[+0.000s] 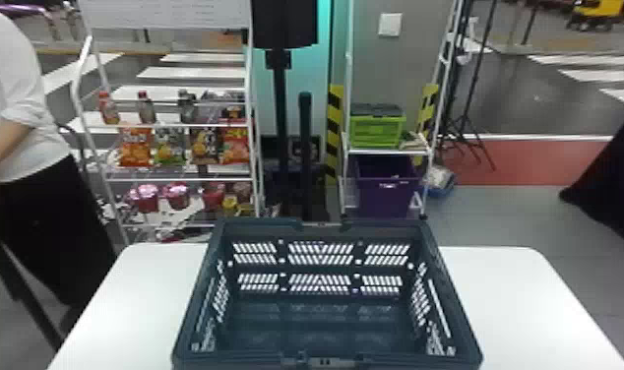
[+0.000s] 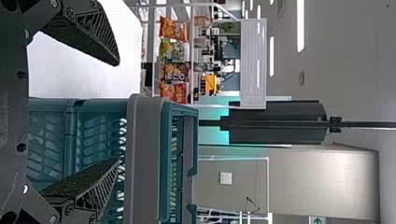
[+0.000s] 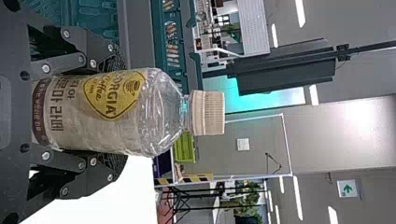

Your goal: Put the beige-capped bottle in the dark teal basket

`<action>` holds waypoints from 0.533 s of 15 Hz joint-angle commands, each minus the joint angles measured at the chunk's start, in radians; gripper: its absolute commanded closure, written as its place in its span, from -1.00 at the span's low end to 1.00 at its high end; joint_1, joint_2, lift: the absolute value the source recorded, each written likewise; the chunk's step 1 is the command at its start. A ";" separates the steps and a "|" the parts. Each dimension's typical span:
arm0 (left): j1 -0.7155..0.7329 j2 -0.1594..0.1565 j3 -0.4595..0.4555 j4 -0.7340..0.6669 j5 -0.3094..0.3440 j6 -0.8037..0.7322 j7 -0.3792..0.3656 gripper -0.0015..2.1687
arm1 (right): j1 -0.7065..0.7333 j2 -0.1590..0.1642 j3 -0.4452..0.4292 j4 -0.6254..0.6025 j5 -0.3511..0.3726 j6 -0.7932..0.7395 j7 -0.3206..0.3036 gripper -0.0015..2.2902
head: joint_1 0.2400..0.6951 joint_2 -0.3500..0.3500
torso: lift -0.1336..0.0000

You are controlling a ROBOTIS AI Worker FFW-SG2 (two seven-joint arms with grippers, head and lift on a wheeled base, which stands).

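Right pincer [image 3: 116, 112] clamped on bottle [image 3: 161, 109] | left pincer [image 2: 116, 112] apart | basket wall [image 1: 321, 268] nearby | racks [image 1: 183, 180] beyond

Head view: set high, facing forward and down across the table [image 1: 513, 295] and basket [image 1: 257, 226]. Left wrist view: lower, turned sideways, facing forward past the basket at close range. Right wrist view: likewise sideways and forward, the bottle [image 3: 112, 116] near the lens. All three share basket and wall plate [image 1: 390, 24].
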 commanded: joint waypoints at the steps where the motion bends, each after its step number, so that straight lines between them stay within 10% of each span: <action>1: -0.002 0.000 0.000 0.003 0.000 0.000 0.000 -0.85 | 0.000 0.000 0.000 0.000 0.002 0.001 0.000 0.99 | 0.14 0.00 | 1.00; 8: -0.005 0.000 0.000 0.007 0.005 0.000 0.000 -0.85 | -0.009 0.001 0.005 -0.118 0.002 0.090 0.000 0.99 | 0.14 0.00 | 1.00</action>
